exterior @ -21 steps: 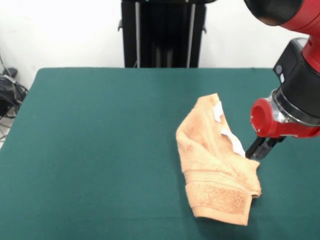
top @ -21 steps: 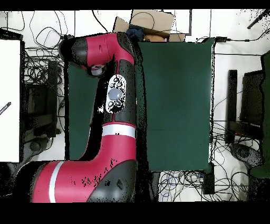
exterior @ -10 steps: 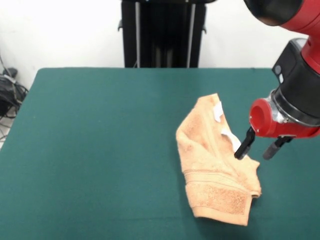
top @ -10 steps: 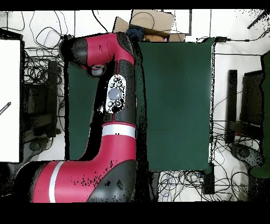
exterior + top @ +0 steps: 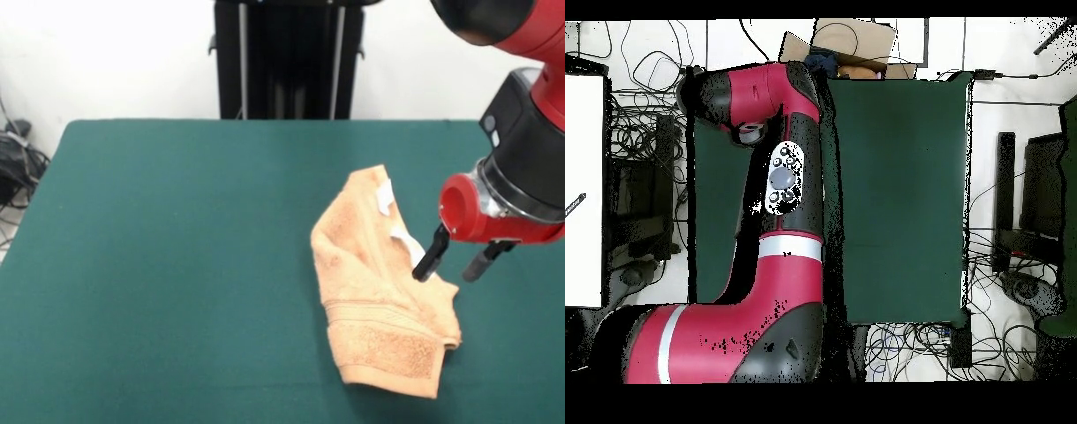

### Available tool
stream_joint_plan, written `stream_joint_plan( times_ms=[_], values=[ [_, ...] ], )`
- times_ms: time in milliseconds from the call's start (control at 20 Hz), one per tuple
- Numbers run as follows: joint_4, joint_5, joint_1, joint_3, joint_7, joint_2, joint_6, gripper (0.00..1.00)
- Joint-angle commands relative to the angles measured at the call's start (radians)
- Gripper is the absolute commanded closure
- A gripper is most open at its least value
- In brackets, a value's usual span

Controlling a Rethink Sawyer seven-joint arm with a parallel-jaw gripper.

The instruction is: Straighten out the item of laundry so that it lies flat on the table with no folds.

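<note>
Towel (image 5: 380, 291) crumpled beside spread hand (image 5: 452, 262).

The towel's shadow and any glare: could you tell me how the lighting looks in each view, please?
Front view: soft, even light, only a faint shadow beneath the towel and the gripper, no glare on the table. Overhead view: the arm hides the towel; the white areas look washed out.

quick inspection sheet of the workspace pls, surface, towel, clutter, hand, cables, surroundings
surface: green table, bare apart from the towel
job's things: peach towel crumpled and folded over, white tags up, not flat
clutter: nothing seen on the table
hand: hand open, one finger at the towel's edge, other beside it
cables: tangled cables on the floor around the table
surroundings: black pedestal, white wall, cardboard box past the table's end
</note>
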Motion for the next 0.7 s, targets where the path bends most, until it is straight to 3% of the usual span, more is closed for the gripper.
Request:
stream_joint_plan(
  times_ms=[50,700],
  values=[
    [0.106,-0.045,0.009,0.024,0.11,0.044,-0.056,0.0],
    [0.102,-0.049,0.03,0.014,0.179,0.081,-0.107,0.0]
  ],
)
